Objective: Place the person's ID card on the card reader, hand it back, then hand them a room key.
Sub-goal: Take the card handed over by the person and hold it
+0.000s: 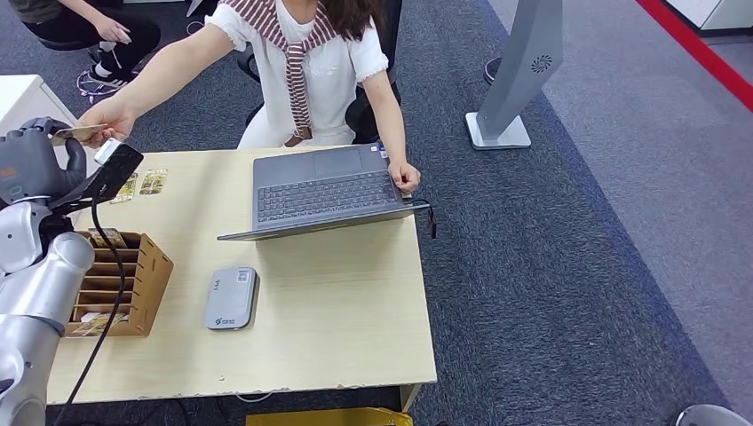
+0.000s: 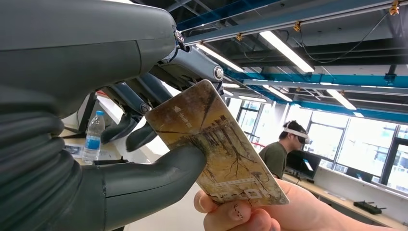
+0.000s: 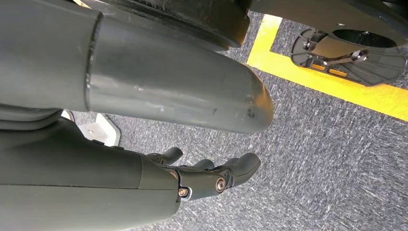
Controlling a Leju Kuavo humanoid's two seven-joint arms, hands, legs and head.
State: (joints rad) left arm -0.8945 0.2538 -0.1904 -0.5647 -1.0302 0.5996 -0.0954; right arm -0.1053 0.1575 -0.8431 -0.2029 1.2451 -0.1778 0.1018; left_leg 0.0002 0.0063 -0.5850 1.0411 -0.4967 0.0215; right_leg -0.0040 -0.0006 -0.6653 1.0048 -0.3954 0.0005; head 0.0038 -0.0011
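The wooden table (image 1: 337,319) lies just below and to the right of the raised left hand (image 1: 35,164). On it, well to that hand's right, sits an open grey laptop (image 1: 324,191), with the seated person's one hand resting at its corner. Directly beneath the left hand stands a cardboard slotted box (image 1: 133,284) with cards in its lower slots. Between the box and the laptop lies the grey card reader (image 1: 231,298), flat, with a small logo and line of print near one end and a label near the other, all too small to read. Just beside the left hand, two small yellowish cards (image 1: 142,184) lie on the table.

The left hand grips the card (image 2: 216,144) between thumb (image 2: 159,178) and fingers (image 2: 139,137); the person's hand (image 2: 250,214) pinches its far end, so both hold it at once. The card is tan and brown with a bare-tree picture, a small pale mark and faint lettering near one end and larger lettering near the other, none legible.

The right hand (image 3: 207,175) hangs over grey carpet, holding nothing, fingers loosely curled and apart.
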